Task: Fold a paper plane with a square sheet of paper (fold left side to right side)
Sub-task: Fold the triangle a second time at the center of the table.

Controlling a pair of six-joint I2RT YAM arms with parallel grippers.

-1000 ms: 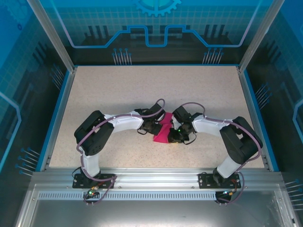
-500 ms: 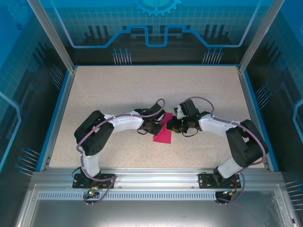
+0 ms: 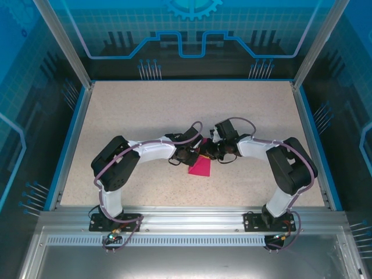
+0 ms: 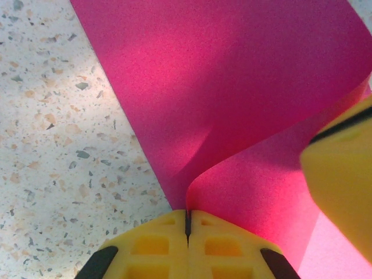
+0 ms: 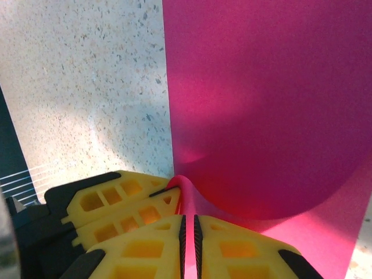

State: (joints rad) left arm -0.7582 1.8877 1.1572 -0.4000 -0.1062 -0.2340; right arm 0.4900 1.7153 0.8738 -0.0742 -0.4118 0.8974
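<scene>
The square sheet of paper (image 3: 199,167) lies magenta-pink mid-table, its left part lifted and curled over towards the right. In the left wrist view the sheet (image 4: 232,75) arches up from the table, and my left gripper (image 4: 188,224) is shut on its raised edge. My right gripper (image 5: 189,232) is part open at the same curled edge of the sheet (image 5: 261,104), a thin pink strip showing between its jaws. From above, the left gripper (image 3: 196,152) and the right gripper (image 3: 205,151) meet tip to tip over the sheet's upper end. No folded paper plane is in view.
The speckled beige table (image 3: 174,104) has a blue rim, with metal posts at the corners. The right gripper's yellow finger (image 4: 343,186) crowds the left wrist view, and the left gripper's fingers (image 5: 116,200) sit just beside the right jaws.
The right gripper has moved up and left from the sheet's lower right side to meet the left gripper, and is still part open at the curled edge. The left gripper has held still.
</scene>
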